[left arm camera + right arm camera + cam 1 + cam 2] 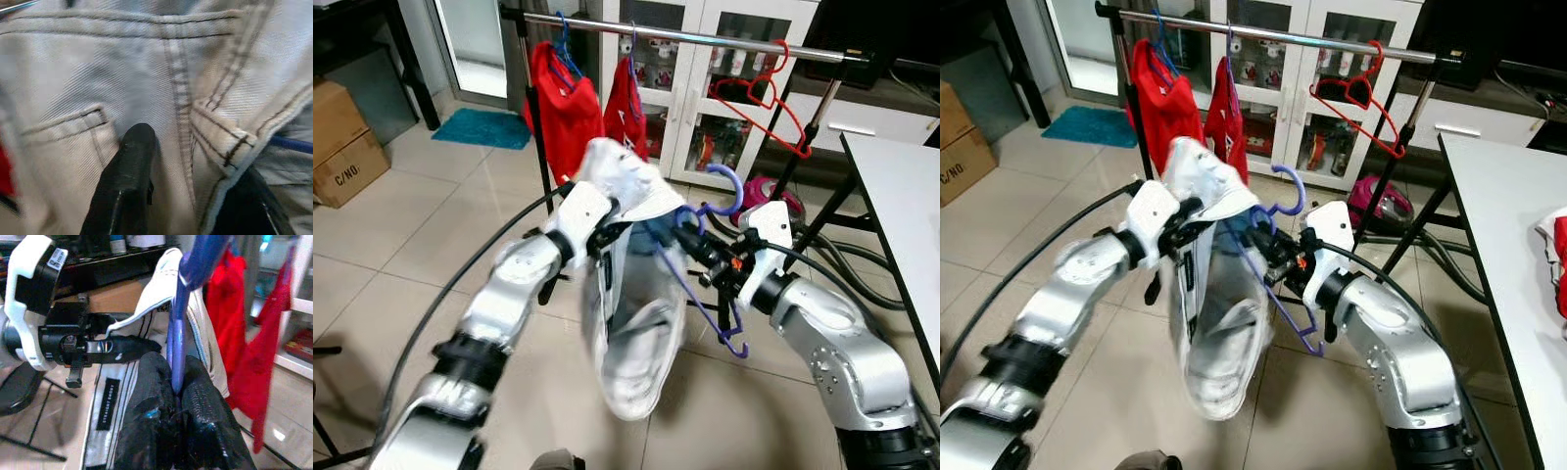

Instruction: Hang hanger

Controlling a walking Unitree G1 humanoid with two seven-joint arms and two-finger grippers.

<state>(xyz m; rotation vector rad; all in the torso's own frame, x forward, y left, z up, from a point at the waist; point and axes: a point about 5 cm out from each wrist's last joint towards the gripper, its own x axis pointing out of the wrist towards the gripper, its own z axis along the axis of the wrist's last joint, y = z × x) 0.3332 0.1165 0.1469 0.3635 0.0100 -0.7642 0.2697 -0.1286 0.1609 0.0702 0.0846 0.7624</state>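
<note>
A purple hanger [731, 188] carries a pale denim garment [628, 333] that droops in front of me, below the clothes rail [705, 37]. My right gripper [175, 381] is shut on the hanger's stem [177, 328], just under its hook. My left gripper [607, 231] is at the garment's upper left; in the left wrist view its fingers [131, 176] are apart, with a seamed fold of the cloth [181, 98] between them. The hanger's lower bar [707, 308] sticks out to the right of the garment.
Two red garments [566, 108] on a blue and a purple hanger and an empty red hanger [766, 106] hang on the rail. The rack's legs and cables [842, 259] lie behind my right arm. A white table [901, 215] is at the right, with a cardboard box [342, 142] far left.
</note>
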